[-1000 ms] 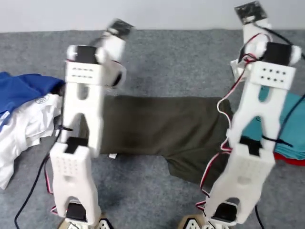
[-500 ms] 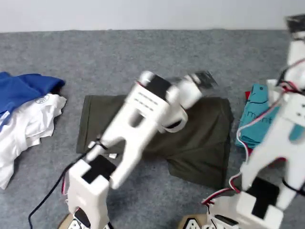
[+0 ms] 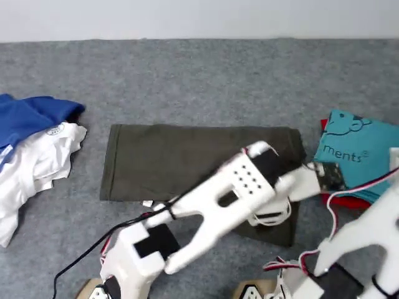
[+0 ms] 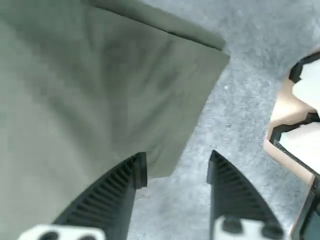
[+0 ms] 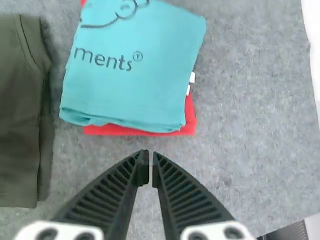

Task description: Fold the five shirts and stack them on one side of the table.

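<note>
- Broadly, the grey felt-like counter (image 3: 199, 68) carries all five shirts: two loose ones at its left edge, one in the middle and two stacked at the right.
- Across the near half, the white left arm (image 3: 212, 205) slants from its base at the near left out over the right end of the middle shirt, hiding part of it in the high view.
- The olive shirt (image 3: 162, 159) lies flat mid-counter as a folded band, long axis running left to right, with a shorter flap hanging toward the near side at its right end.
- The right arm (image 3: 368, 230) stands at the near right corner, just beside the stack.
- A white shirt (image 3: 37, 165) lies crumpled at the far left, with a blue shirt (image 3: 31, 118) bunched against its far side.
- The teal shirt (image 5: 132, 65) is folded square, close beside the olive shirt's right end; it bears a line of dark lettering and a drawn outline.
- The red shirt (image 5: 150, 131) lies under it, showing as a strip along the near edge.
- The left claw (image 4: 176, 165) is spread apart over the olive shirt's (image 4: 90, 85) near right corner, one finger above the cloth edge, the other above bare counter.
- The right claw (image 5: 147, 167) has its fingers together, empty, over bare counter just short of the red strip.
- Small white tags (image 5: 191, 77) poke from the teal shirt's side; another tag (image 3: 148, 203) sits at the olive shirt's near edge.
</note>
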You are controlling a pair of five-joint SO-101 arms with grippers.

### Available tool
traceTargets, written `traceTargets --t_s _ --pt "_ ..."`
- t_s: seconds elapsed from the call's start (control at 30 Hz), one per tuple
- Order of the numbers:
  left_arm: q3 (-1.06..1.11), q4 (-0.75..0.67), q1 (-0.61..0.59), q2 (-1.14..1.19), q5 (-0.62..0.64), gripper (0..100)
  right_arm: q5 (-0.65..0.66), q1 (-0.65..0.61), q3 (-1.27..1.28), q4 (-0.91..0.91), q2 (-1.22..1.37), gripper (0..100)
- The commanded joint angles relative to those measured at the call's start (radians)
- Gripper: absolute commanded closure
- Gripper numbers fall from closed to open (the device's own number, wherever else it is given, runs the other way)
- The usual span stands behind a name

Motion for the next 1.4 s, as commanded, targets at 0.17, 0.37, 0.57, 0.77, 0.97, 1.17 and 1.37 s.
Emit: traceTargets --t_s 0.17,0.37,0.57,0.77,0.97,1.17,1.37 --pt "-0.01 -0.101 0.026 0.115 -0.012 79 0.008 0.008 0.072 0.039 -0.111 97.3" --pt "-0.012 -0.141 0.006 0.209 -0.015 79 0.008 0.01 0.072 0.039 -0.142 97.3" --pt "-0.013 -0.195 -0.06 0.288 -0.015 85 0.008 0.01 0.072 0.039 -0.143 97.3" --pt "-0.085 -0.18 -0.063 0.336 -0.032 96 0.008 0.01 0.072 0.041 -0.143 97.3" --pt "-0.176 -0.117 -0.06 0.342 -0.06 99 0.008 0.01 0.068 0.041 -0.143 97.3" --pt "-0.389 0.014 -0.069 0.347 -0.061 99 0.008 0.01 0.068 0.041 -0.143 97.3" --pt "-0.427 -0.006 -0.12 0.353 -0.063 99 0.008 0.01 0.068 0.041 -0.143 97.3"
